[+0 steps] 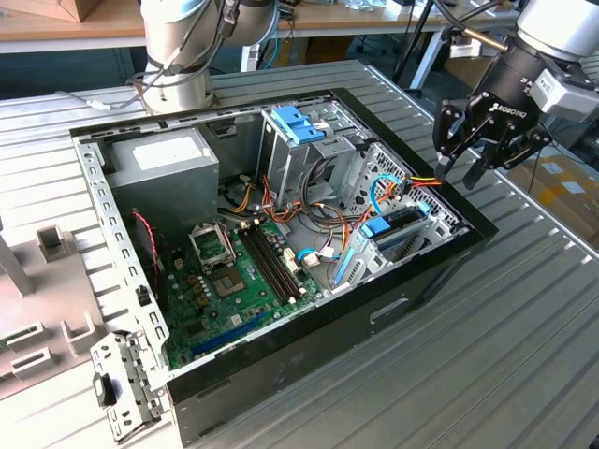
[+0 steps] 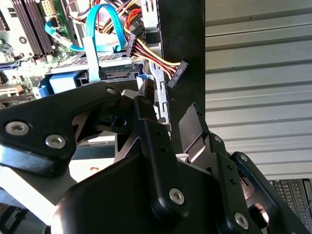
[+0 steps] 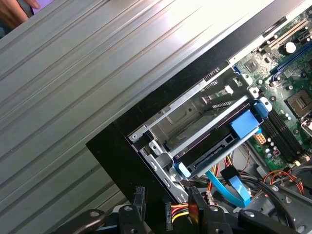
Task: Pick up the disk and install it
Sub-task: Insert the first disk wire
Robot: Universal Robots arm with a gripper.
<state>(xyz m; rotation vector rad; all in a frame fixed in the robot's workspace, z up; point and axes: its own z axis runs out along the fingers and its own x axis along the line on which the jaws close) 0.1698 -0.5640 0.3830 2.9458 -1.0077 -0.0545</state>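
The disk (image 1: pixel 404 232) stands on edge in the drive bay at the open computer case's (image 1: pixel 449 253) corner on the exterior view's right, held between blue rails. In the first wrist view it is a dark slab (image 3: pixel 214 146) between those rails. Its connector edge (image 2: pixel 119 75) shows in the second wrist view. My gripper (image 1: pixel 477 159) hovers above and just outside that corner, open, with nothing between its fingers (image 2: pixel 192 122). A loose yellow, red and black power plug (image 2: pixel 176 70) hangs over the case wall just below the gripper (image 3: pixel 165 204). A blue data cable (image 2: pixel 105 19) loops beside the bay.
Inside the case are a grey power-supply box (image 1: pixel 164 159), the green motherboard (image 1: pixel 234 271) and a drive cage with a bright blue latch (image 1: pixel 298 123). A metal bracket (image 1: pixel 122 383) lies on the ribbed table. A keyboard (image 2: pixel 292 195) and a hand (image 3: pixel 14 9) sit at the edges.
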